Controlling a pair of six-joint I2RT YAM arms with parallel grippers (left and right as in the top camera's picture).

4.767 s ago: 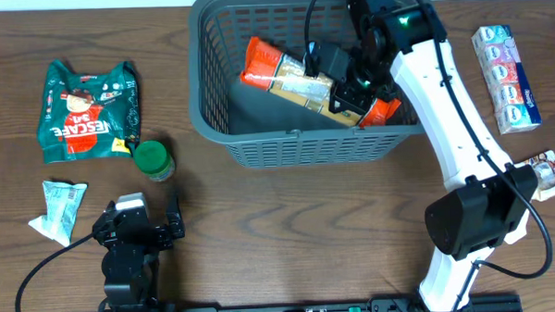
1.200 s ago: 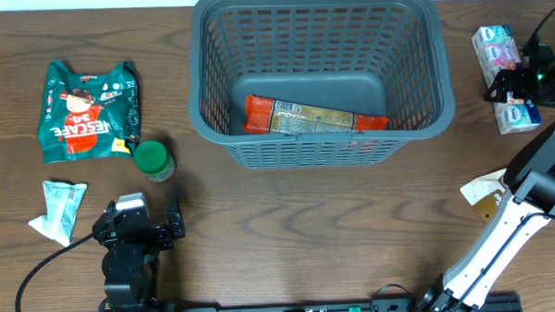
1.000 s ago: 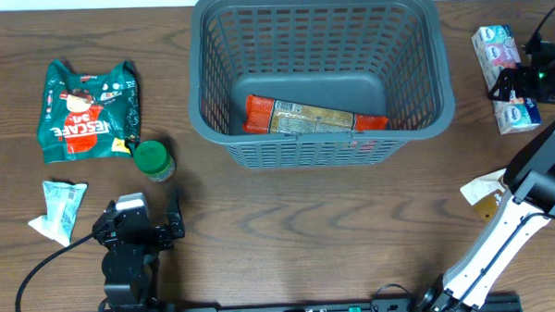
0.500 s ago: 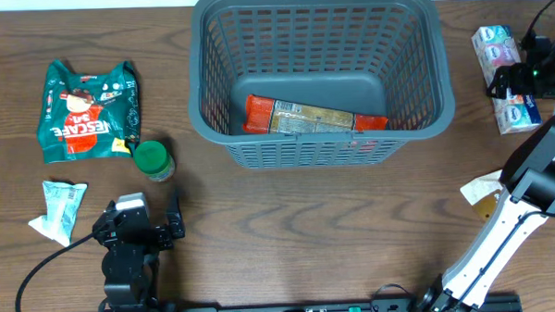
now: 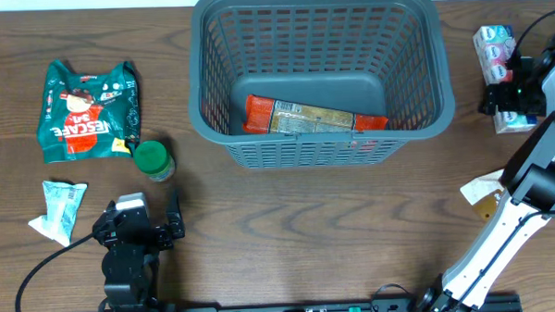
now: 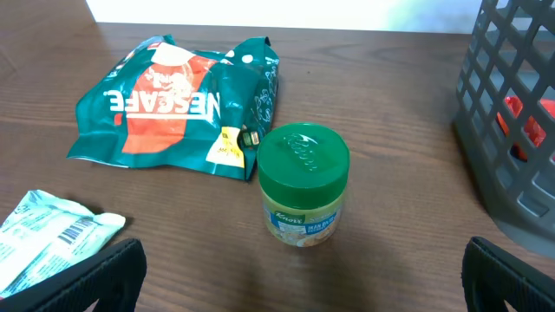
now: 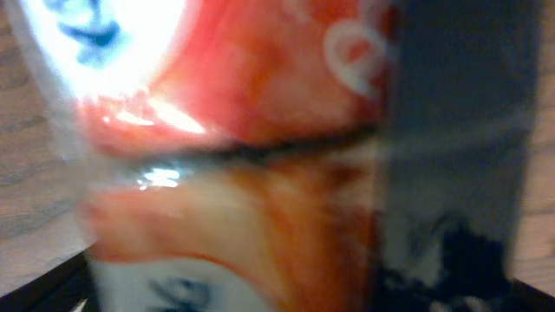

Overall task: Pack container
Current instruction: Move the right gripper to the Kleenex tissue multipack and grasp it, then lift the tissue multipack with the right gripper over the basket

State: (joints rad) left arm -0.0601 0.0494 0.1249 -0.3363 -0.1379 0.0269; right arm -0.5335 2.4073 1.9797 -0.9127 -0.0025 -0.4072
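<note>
The container, a dark grey slotted basket (image 5: 201, 75), stands at the back centre, and an orange packet (image 5: 313, 115) lies on its floor. At the far right, my right gripper (image 5: 511, 94) sits low over a pink-and-white tissue pack (image 5: 494, 45). The blurred pack (image 7: 243, 130) fills the right wrist view, with the jaws apart on either side of it. My left gripper (image 5: 139, 212) rests open at the front left with nothing between its fingers. A green-lidded jar (image 6: 303, 186) stands just ahead of it.
A green Nescafe bag (image 5: 89, 109) lies at the left, behind the jar (image 5: 153, 161). A small white-green packet (image 5: 59, 208) lies beside the left arm. A pale packet (image 5: 478, 193) is partly hidden by the right arm. The basket wall (image 6: 512, 130) shows at the right of the left wrist view.
My right gripper has moved far to the right and come down over the tissue pack. The left arm and everything else have stayed still.
</note>
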